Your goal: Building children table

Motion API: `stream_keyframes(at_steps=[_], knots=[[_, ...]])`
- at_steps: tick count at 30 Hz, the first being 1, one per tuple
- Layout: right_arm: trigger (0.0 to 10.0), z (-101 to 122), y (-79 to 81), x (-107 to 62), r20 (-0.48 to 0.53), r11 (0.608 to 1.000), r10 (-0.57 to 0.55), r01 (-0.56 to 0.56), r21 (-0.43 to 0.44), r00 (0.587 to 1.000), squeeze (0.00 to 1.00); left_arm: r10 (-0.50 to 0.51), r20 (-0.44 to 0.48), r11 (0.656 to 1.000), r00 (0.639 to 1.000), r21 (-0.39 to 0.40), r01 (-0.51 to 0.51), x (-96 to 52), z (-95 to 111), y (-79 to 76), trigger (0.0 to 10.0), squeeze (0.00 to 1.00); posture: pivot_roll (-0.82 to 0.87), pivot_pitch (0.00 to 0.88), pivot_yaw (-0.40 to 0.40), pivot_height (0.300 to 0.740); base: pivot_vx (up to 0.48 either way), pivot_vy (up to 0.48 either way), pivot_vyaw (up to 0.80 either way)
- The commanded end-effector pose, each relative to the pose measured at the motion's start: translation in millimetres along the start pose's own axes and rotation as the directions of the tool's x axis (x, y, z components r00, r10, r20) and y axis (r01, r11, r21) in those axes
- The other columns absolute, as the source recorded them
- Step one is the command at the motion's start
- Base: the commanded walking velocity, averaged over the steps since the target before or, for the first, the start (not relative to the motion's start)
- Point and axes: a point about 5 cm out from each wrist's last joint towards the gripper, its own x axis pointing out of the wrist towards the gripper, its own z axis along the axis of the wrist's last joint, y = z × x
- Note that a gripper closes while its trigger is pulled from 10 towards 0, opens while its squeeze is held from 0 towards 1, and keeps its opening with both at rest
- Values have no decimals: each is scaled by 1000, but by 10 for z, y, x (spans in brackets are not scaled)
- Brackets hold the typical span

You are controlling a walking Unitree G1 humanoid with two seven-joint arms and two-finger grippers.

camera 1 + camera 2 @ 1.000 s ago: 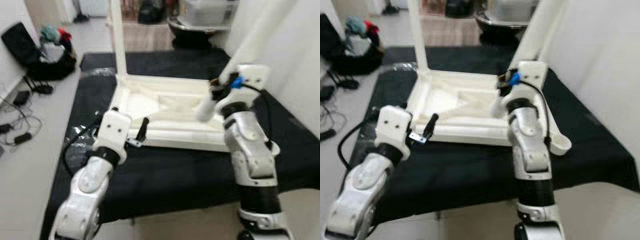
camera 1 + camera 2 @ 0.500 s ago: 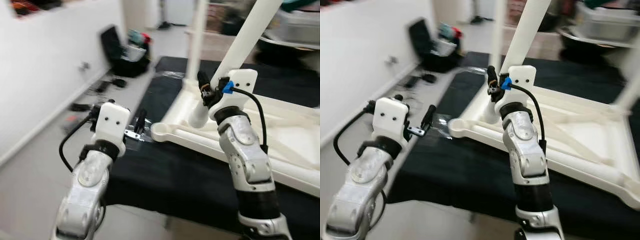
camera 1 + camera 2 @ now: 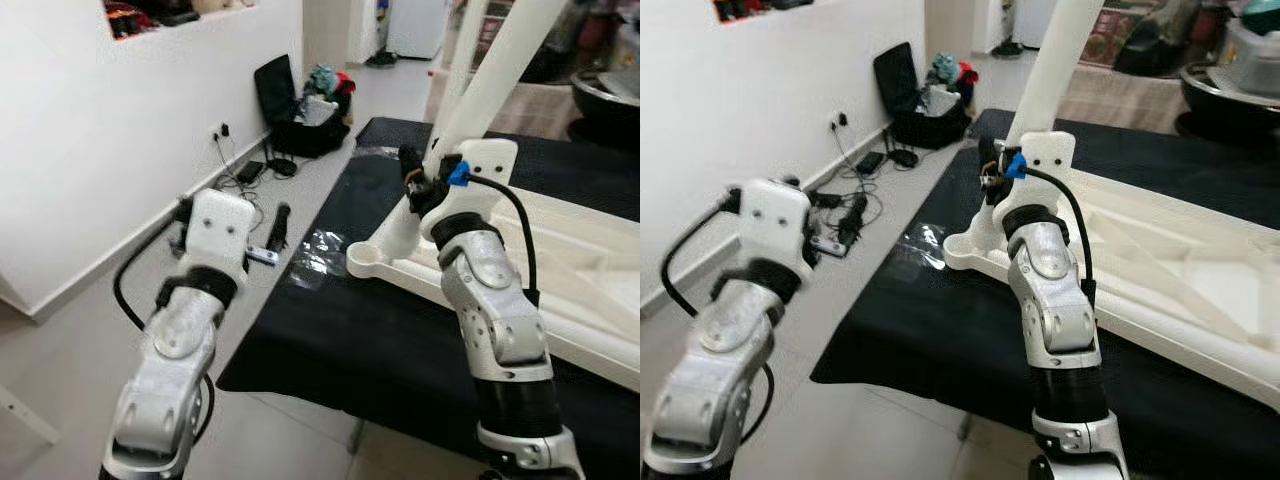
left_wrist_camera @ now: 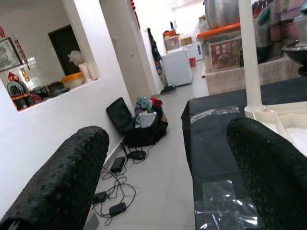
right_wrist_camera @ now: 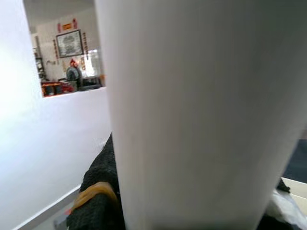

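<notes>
The white table leg [image 3: 490, 85] is clasped by the right gripper [image 3: 412, 180] above the upturned tabletop [image 3: 1200, 270] on the black mat [image 3: 380, 330]; the left gripper [image 3: 278, 225] is held spread, empty, left over the floor.

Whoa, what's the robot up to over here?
It is putting together a small white table, which lies upside down on a black mat. The right gripper is closed around a white table leg at the near corner socket. The left gripper is open and holds nothing, out over the floor beside the mat.
</notes>
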Motion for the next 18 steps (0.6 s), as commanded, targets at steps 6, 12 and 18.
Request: stream_keyframes(at_steps=[6,12,18], knots=[[10000,-35,54,-6,-26,1000,30,-30,6,999,0,32,4,999,999,21,-32,27,23,79,10000,0,59,79,-46,740,0,0,0],[10000,-43,70,-2,-32,999,45,-45,2,999,0,44,1,999,999,26,-44,10,12,90,10000,0,58,75,-51,740,0,0,0],[10000,-44,84,-5,-33,999,50,-50,6,998,0,37,-5,999,999,19,-37,6,5,68,10000,0,58,65,-51,740,0,0,0]])
